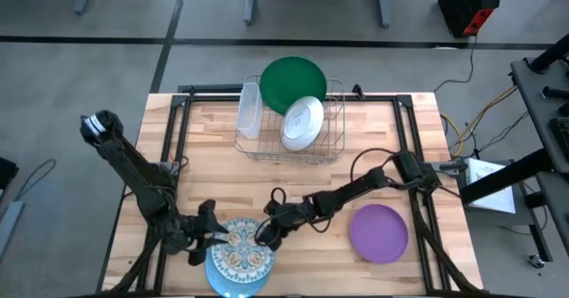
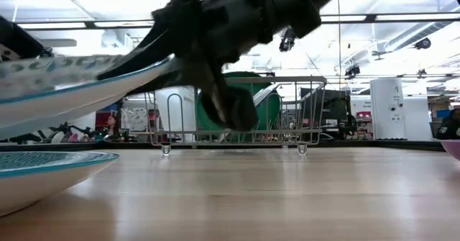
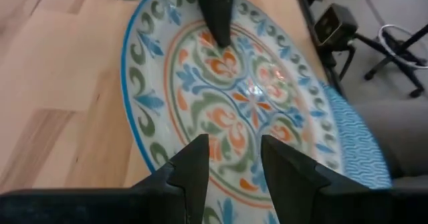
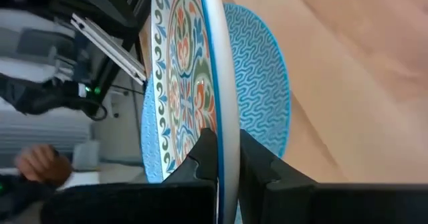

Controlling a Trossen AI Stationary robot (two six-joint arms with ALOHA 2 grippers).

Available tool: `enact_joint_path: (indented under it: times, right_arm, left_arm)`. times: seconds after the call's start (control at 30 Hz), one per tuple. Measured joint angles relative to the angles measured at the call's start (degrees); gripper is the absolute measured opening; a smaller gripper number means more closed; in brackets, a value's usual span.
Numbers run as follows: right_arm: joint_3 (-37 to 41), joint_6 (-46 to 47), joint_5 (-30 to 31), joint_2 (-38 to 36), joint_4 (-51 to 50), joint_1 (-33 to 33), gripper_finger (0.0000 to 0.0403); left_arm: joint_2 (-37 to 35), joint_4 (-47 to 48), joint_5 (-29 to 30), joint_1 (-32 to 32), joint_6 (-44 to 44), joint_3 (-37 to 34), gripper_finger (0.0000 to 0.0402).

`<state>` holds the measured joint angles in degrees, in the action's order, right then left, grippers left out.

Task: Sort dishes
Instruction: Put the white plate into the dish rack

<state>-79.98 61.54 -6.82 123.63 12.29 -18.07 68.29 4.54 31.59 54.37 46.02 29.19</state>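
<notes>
The right gripper (image 1: 264, 236) is clamped on the rim of the floral patterned plate (image 1: 242, 242), which sits tilted above the blue wave-patterned plate (image 1: 238, 276). The left gripper (image 1: 216, 236), jaws parted, is in front of the plate's floral face. The purple plate (image 1: 379, 232) lies well apart, beside the right arm.

Glossy glazed patterned plate (image 3: 247, 97), pale wood-plank table (image 1: 213, 165), shiny wire rack (image 1: 331, 129).
</notes>
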Motion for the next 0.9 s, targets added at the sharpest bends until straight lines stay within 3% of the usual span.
enact_joint_path:
  times: [0.27, 0.5, 0.6, 0.73, 0.9]
  right_arm:
    - [0.4, -11.8, -1.4, -12.5, -19.5, 2.6, 0.0009]
    - [0.3, -27.1, -1.2, -28.9, -31.7, 7.8, 0.0009]
    - [-0.1, -38.8, -0.3, -35.3, -37.2, 12.2, 0.0009]
    - [-0.4, -56.7, 5.6, -43.4, -39.6, 18.1, 0.0009]
    - [-0.4, -74.9, 9.4, -50.5, -40.7, 23.7, 0.0009]
  left_arm:
    - [-5.5, 2.6, -5.6, 0.4, -7.3, -0.1, 0.0127]
    - [-3.1, 3.1, -3.2, -2.0, -13.4, -0.8, 0.0127]
    - [-3.1, 5.3, 1.2, -3.8, -13.4, -0.9, 0.0127]
    - [-4.7, 7.1, 9.5, -5.4, -14.4, -1.0, 0.0127]
    - [-6.6, 7.2, 9.2, -7.9, -15.6, -1.7, 0.0127]
